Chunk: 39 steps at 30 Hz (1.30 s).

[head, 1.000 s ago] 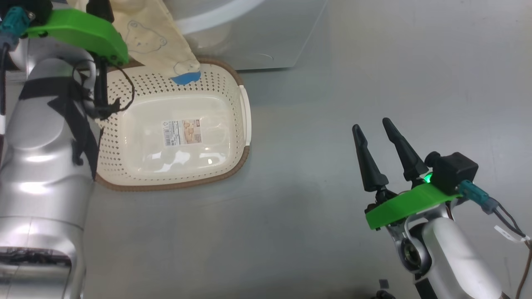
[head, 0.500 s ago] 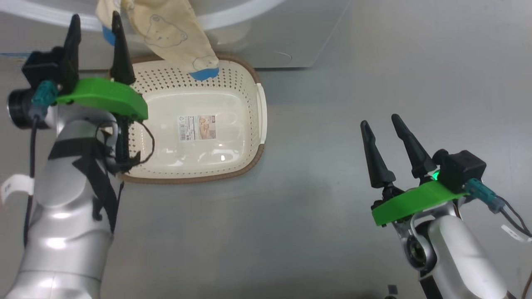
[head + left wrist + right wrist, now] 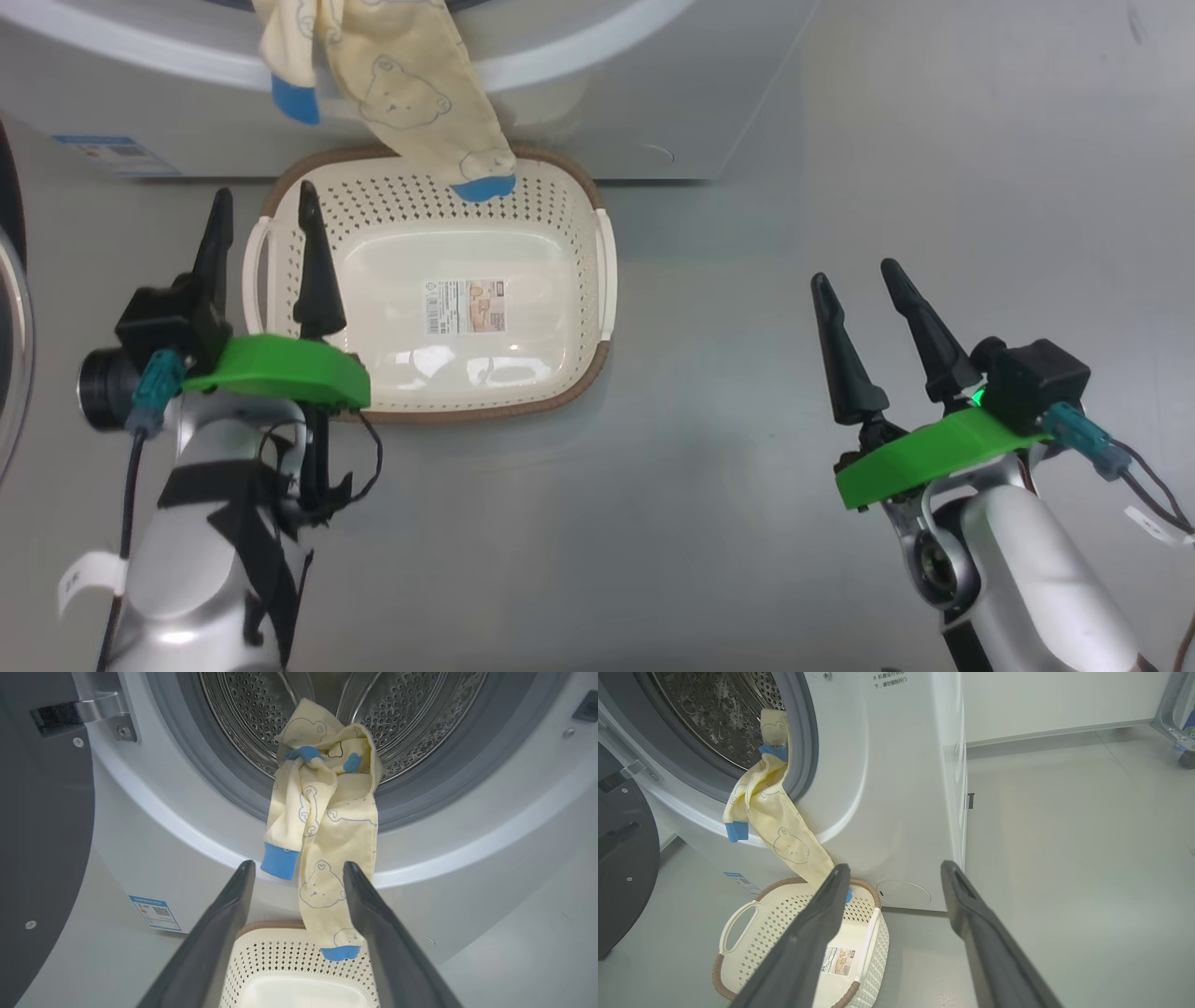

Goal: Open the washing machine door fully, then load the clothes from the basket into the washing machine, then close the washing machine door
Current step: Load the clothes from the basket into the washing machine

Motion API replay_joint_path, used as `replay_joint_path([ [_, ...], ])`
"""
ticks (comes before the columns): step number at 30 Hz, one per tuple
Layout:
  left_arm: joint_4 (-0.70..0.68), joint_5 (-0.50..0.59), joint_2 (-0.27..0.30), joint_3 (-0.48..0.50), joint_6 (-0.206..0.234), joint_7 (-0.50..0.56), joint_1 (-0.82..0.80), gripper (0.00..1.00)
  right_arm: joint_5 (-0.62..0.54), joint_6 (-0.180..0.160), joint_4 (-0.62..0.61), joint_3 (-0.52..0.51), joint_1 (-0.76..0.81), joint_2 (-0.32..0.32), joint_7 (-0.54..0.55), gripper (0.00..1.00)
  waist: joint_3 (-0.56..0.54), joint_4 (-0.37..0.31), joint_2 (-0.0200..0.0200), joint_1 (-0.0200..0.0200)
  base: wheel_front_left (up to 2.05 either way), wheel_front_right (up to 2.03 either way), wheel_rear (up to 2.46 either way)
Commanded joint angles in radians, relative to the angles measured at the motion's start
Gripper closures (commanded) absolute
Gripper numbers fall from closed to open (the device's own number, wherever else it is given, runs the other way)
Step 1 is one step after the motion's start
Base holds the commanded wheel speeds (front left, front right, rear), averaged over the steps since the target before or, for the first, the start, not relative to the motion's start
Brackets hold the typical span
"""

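The pale-yellow clothes [image 3: 411, 84] with blue cuffs hang half out of the washing machine [image 3: 653, 103]. They drape from the steel drum [image 3: 411, 709] over the grey seal, and one blue cuff dangles into the cream basket [image 3: 579, 243] below. The basket's bare floor shows its label sticker. The washing machine door [image 3: 42, 835] stands swung open at the left. My left gripper [image 3: 264, 191] is open over the basket's left handle, apart from the clothes [image 3: 327, 826]. My right gripper [image 3: 854, 273] is open above the floor, right of the basket.
The basket [image 3: 784, 910] stands on grey floor against the machine's front. A blue label sticker [image 3: 154, 912] is low on the machine's front. The open door [image 3: 621, 868] takes up the left side. Open floor stretches right of the machine towards a white wall.
The head camera has tilted up. My left gripper has drawn back from the clothes at the machine's opening to the basket's left side, still open. The clothes stay draped; the right arm barely moved.
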Motion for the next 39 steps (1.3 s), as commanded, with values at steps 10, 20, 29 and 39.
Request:
replay_joint_path([
  [10, -0.158, 0.012, 0.016, 0.088, -0.009, -0.007, 0.227, 0.0, -0.003, 0.002, -0.021, 0.028, 0.024, -0.006, -0.01, 0.0, -0.057, -0.013, 0.0, 0.0, 0.0, 0.0, 0.0],
  [20, -0.276, 0.029, -0.012, 0.137, -0.026, -0.007, 0.382, 0.0, -0.007, 0.002, -0.024, 0.019, 0.043, -0.006, -0.01, 0.0, -0.08, -0.016, 0.0, 0.0, 0.0, 0.0, 0.0],
  [29, -0.334, 0.04, -0.021, 0.149, -0.026, -0.007, 0.472, 0.0, -0.001, 0.002, -0.019, -0.006, 0.092, -0.006, -0.01, 0.0, -0.118, -0.029, 0.0, 0.0, 0.0, 0.0, 0.0],
  [39, -0.389, 0.007, -0.022, 0.131, -0.001, -0.007, 0.536, 0.0, 0.005, 0.002, -0.021, -0.034, 0.141, -0.006, -0.01, 0.0, -0.127, -0.034, 0.0, 0.0, 0.0, 0.0, 0.0],
])
